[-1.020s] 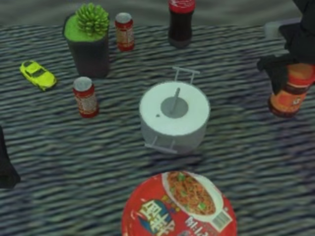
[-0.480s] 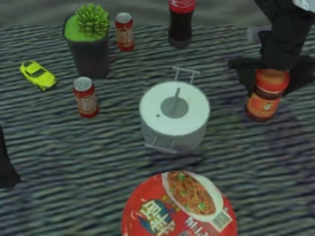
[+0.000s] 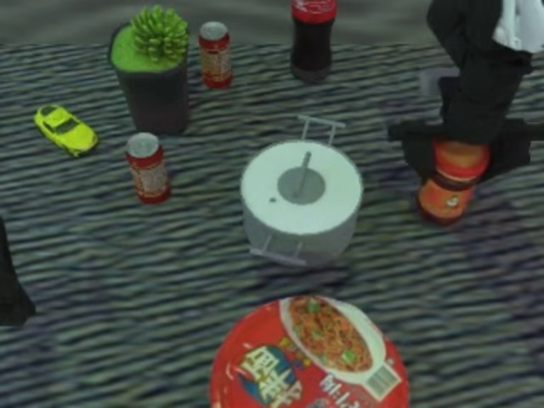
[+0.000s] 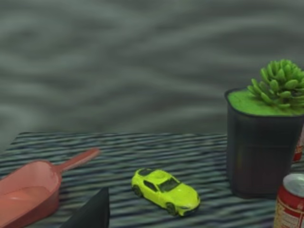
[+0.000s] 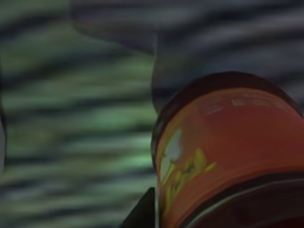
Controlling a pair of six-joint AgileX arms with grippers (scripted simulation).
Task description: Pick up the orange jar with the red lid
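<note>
Jar, the short orange one with red lid and dark base (image 3: 450, 183), now rides nearer the front and further left than a second ago, clamped in our right gripper (image 3: 459, 153) at table's right, so we judge pickup nearly done; left gripper's state we cannot tell.

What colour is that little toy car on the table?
The toy car is bright yellow-green with dark windows; the left wrist view shows it best.

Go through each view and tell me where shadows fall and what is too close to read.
Top view: a dark shadow on the table flanks the orange jar with the red lid under the right end effector. Left wrist view: even light on the yellow toy car. Right wrist view: the jar fills the lower right of the picture, its label unreadable.
</note>
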